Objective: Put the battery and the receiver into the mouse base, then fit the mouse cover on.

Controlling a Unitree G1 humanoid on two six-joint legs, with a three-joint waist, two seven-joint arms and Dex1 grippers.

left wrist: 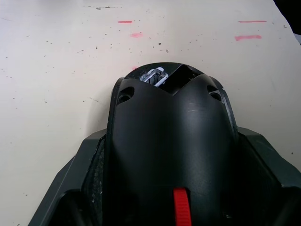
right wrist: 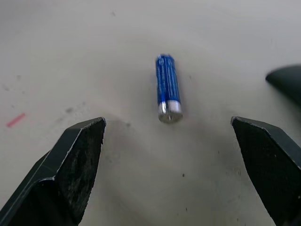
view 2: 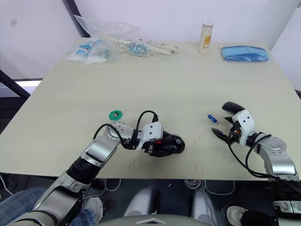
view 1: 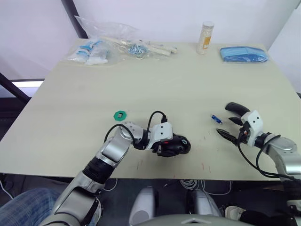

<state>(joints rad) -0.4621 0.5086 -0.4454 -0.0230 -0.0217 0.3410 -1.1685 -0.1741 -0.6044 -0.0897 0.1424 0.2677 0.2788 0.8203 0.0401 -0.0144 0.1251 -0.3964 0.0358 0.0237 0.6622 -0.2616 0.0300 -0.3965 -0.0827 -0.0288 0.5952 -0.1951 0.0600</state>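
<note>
My left gripper (view 1: 165,147) is shut on the black mouse base (view 1: 181,145) near the table's front edge. In the left wrist view the mouse base (left wrist: 169,141) lies between the fingers, with a red patch (left wrist: 181,211) at its near end. A small pale metal piece (left wrist: 153,75) sits in a hollow at its far end; I cannot tell whether it is the receiver. The blue battery (view 1: 216,118) lies on the table just ahead of my open right gripper (right wrist: 168,123), apart from both fingers. The black mouse cover (view 1: 236,108) lies beside that gripper.
A green disc (view 1: 120,115) lies left of the mouse base. Clear plastic bags of parts (view 1: 101,47), a pale bottle (view 1: 205,37) and a blue packet (view 1: 244,54) stand along the table's far edge. Small red marks (view 1: 203,165) dot the front of the table.
</note>
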